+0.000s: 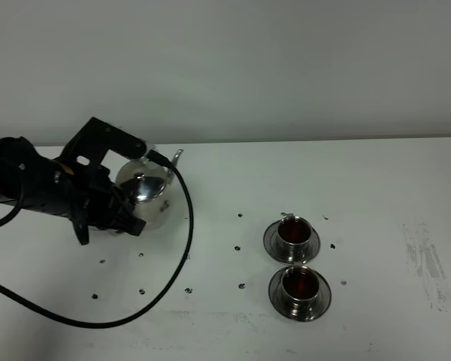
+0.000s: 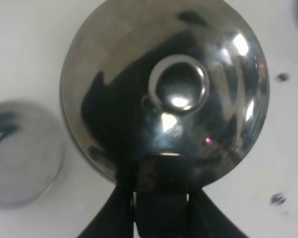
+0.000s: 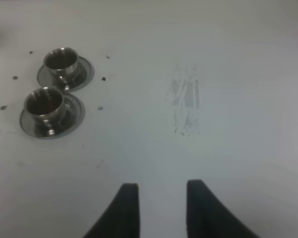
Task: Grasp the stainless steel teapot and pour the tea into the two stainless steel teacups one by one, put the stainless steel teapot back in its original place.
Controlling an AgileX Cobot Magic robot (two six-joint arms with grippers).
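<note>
The stainless steel teapot [image 1: 149, 197] is at the left of the table, upright, its spout pointing toward the back. My left gripper [image 1: 128, 207] is shut on its loop handle. In the left wrist view the domed lid and knob of the teapot [image 2: 179, 91] fill the picture, with my left gripper [image 2: 161, 196] clamped on the handle. The flat steel disc [image 2: 20, 153], the original place, lies bare just beside the pot. Both stainless steel teacups [image 1: 293, 232] [image 1: 299, 284] stand on saucers at the centre right, holding dark tea. My right gripper [image 3: 159, 186] hovers over bare table, jaws slightly apart, holding nothing.
A black cable [image 1: 182, 248] loops from the left arm across the table in front of the teapot. Small dark specks [image 1: 240, 215] dot the surface between pot and cups. A scuffed patch [image 1: 425, 259] marks the table at the right.
</note>
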